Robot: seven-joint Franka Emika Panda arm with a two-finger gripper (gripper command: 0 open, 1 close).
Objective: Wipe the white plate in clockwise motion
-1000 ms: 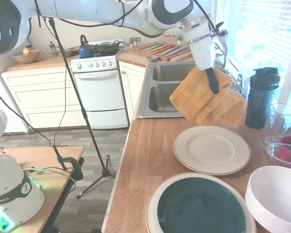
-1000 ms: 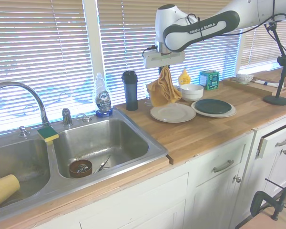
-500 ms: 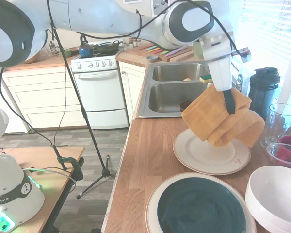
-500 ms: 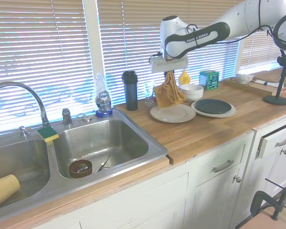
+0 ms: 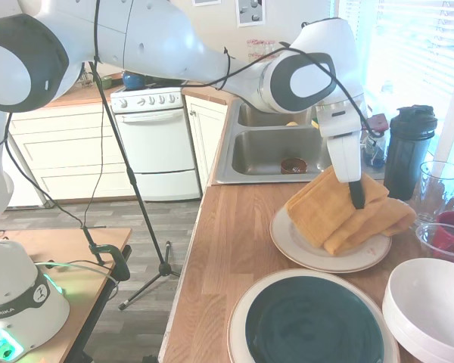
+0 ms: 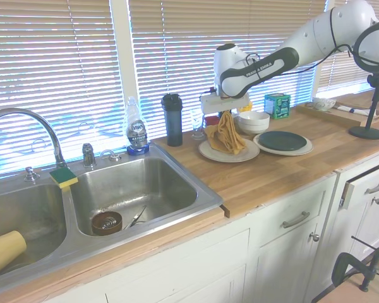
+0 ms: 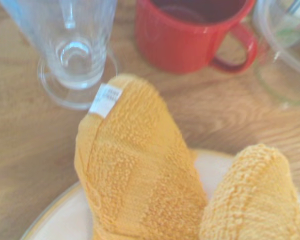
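The white plate (image 5: 303, 246) (image 6: 208, 151) (image 7: 60, 220) lies on the wooden counter between the sink and the teal-centred plate. An orange towel (image 5: 340, 215) (image 6: 225, 134) (image 7: 135, 190) rests bunched on the white plate, covering most of its far half. My gripper (image 5: 356, 198) (image 6: 226, 117) is shut on the towel's top fold, directly above the plate, with a dark finger showing against the cloth. In the wrist view the towel fills the lower part, with the plate's tan-lined rim beneath it.
A teal-centred plate (image 5: 315, 321) and stacked white bowls (image 5: 431, 302) sit near the front. A black bottle (image 5: 408, 151), a clear glass (image 5: 436, 189) (image 7: 72, 45) and a red mug (image 7: 190, 35) stand behind the plate. The double sink (image 5: 268, 147) is beyond.
The gripper has come down and moved toward the plate with the towel. The towel hung in the air before; now it rests bunched on the white plate.
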